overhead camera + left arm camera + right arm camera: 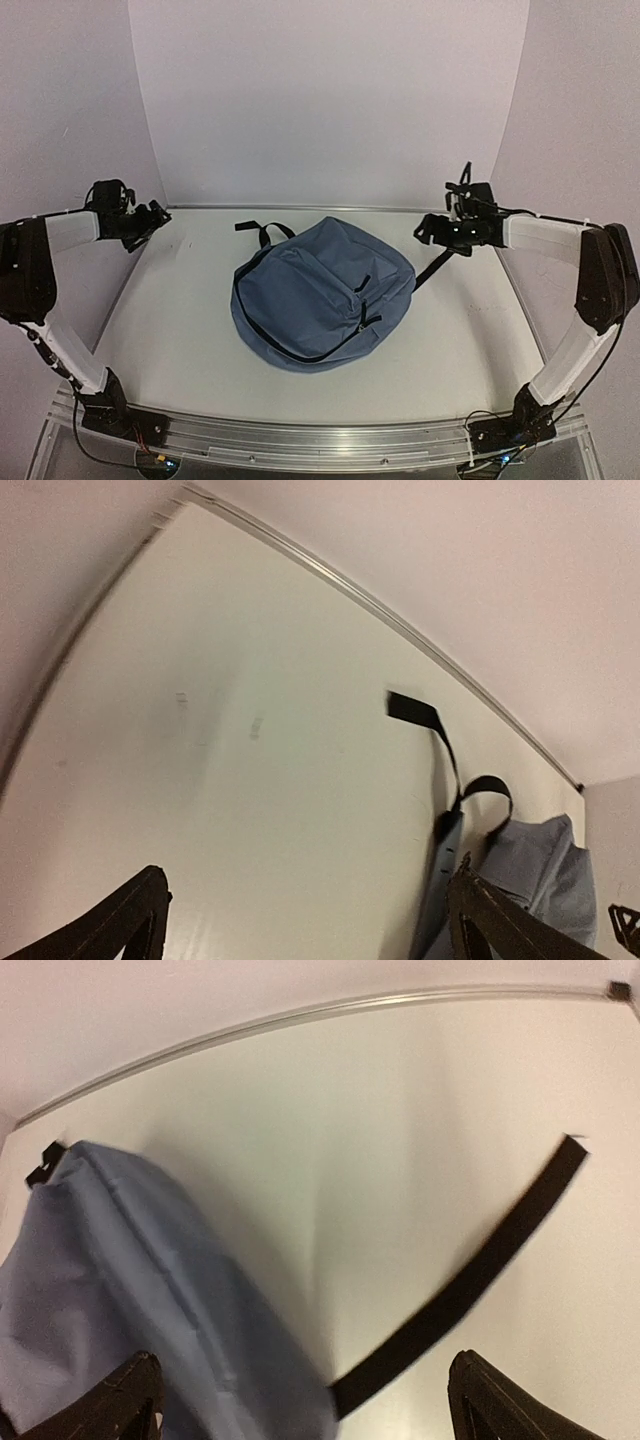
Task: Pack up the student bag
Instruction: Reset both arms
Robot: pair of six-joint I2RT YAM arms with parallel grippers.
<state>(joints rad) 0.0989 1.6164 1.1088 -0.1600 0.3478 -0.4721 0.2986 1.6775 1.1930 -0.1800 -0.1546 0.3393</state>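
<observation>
**A:** While the left arm hangs over the far left corner of the table (180,340), how does the left pincer (152,220) stand?

**B:** Wide open. In its wrist view the two black fingertips (140,920) sit at the bottom corners with mostly bare white tabletop between them. It has hold of nothing.

**A:** Where is the student bag (320,295) from there?

**B:** Off to that pincer's right and well apart from it. The slate-blue bag lies flat on the middle of the table, and a black zipper line (300,352) curves across its upper face. A black strap (262,232) trails from the bag's far left edge towards the pincer but stops short of it. In the wrist view its loop and flat end lie ahead and to the right, with a blue corner of the bag behind the right finger.

**A:** And the right side?

**B:** The right pincer (432,230) hovers just beyond the bag's far right edge, and the overhead view does not settle whether it touches the fabric. Its jaws are spread wide too and are empty.

**A:** What lies near it?

**B:** The bag, blurred, fills the left of its wrist view, ahead of the left finger. A second black strap (470,1280) comes from under the bag's edge and runs diagonally ahead and to the right, flat on the table.
</observation>
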